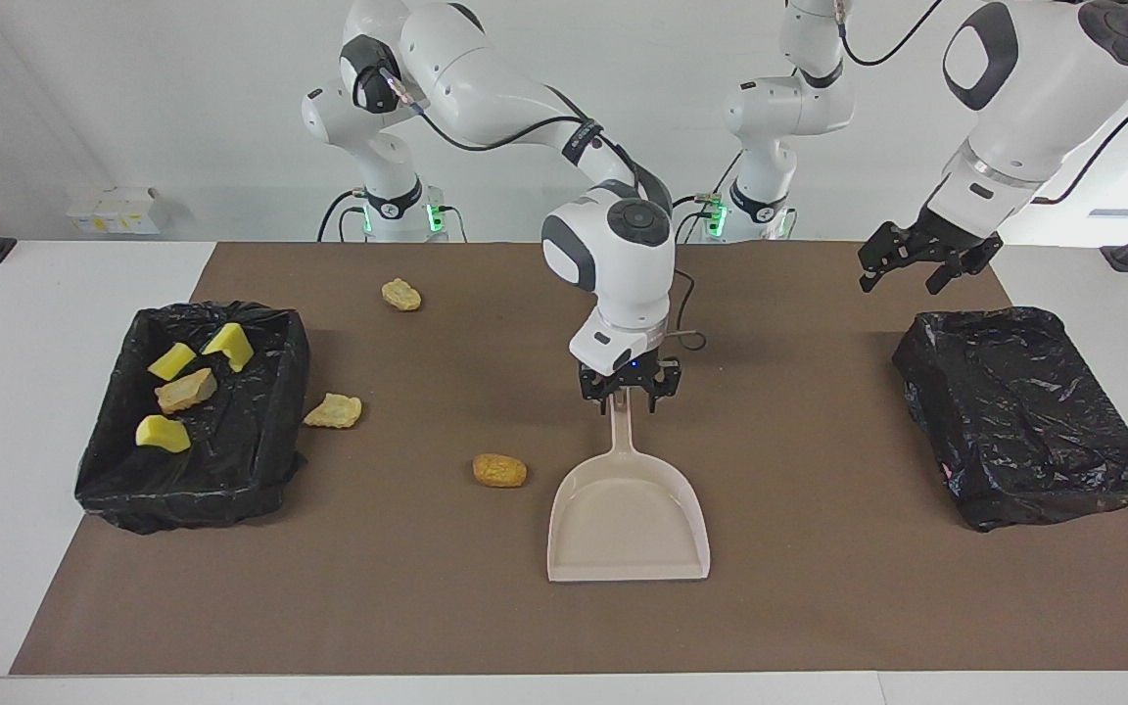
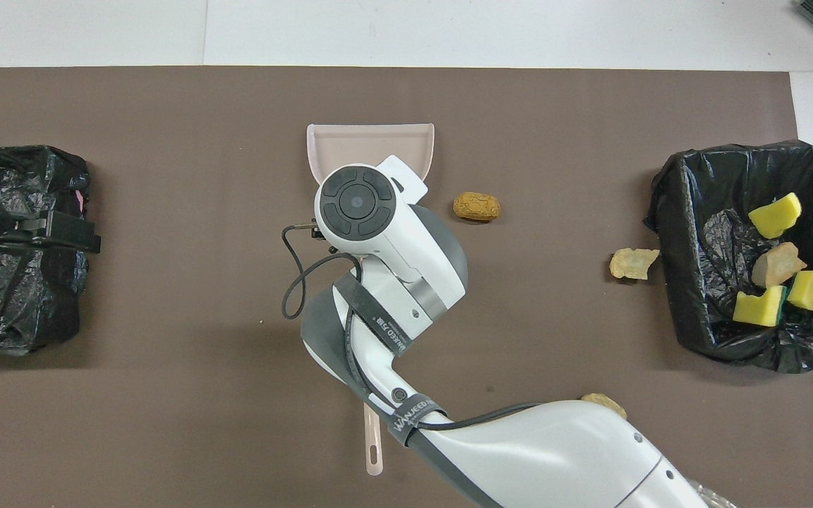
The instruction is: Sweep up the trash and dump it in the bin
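The right tool hangs spread over the dustpan handle, mid-table. The left tool, spread, waits over the empty bin. Four scraps lie in the other bin; three nuggets sit on the mat.
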`<state>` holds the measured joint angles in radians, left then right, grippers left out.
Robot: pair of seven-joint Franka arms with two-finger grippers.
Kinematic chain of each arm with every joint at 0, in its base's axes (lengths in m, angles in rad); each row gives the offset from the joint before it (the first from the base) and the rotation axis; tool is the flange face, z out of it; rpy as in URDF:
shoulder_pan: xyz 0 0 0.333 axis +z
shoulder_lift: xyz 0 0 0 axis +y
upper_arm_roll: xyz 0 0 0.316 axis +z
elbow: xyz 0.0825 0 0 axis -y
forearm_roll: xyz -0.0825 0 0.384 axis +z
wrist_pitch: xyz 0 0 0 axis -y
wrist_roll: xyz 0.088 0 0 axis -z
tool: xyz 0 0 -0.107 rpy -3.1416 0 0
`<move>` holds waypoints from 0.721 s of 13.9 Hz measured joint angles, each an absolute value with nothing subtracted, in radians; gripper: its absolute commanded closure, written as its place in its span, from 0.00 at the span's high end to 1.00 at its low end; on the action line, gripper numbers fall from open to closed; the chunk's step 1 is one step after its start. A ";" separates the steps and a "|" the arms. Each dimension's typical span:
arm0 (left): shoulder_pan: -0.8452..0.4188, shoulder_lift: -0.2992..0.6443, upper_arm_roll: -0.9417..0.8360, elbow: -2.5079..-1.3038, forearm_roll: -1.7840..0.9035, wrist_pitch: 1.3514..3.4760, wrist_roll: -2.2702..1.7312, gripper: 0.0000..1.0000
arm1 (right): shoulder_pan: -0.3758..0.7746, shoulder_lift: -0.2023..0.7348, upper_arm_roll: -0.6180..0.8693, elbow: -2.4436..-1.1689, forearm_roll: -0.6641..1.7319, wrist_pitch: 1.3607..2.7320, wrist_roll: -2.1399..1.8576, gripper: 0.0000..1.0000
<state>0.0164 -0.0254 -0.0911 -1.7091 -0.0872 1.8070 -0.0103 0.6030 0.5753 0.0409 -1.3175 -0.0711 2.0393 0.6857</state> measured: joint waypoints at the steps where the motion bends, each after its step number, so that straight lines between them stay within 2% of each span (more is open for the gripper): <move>1: 0.011 -0.012 -0.097 -1.709 -0.095 1.860 -0.036 1.00 | 0.594 0.547 0.041 -1.336 -0.071 2.031 0.685 1.00; 3: -0.031 0.029 -0.103 -1.706 -0.106 1.969 -0.126 1.00 | 0.567 0.461 0.041 -1.411 -0.069 1.995 0.653 1.00; 6: -0.123 0.109 -0.107 -1.683 -0.108 2.090 -0.257 1.00 | 0.538 0.306 0.041 -1.601 -0.052 1.979 0.621 1.00; 10: -0.267 0.252 -0.109 -1.601 -0.104 2.154 -0.439 1.00 | 0.540 0.110 0.044 -1.890 -0.048 2.043 0.620 1.00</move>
<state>-0.2668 0.2518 -0.1091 -1.6006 -0.1035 2.1538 -0.4389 0.5402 0.1098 0.0439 -1.8898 -0.0483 2.0433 0.6201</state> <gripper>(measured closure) 0.000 0.000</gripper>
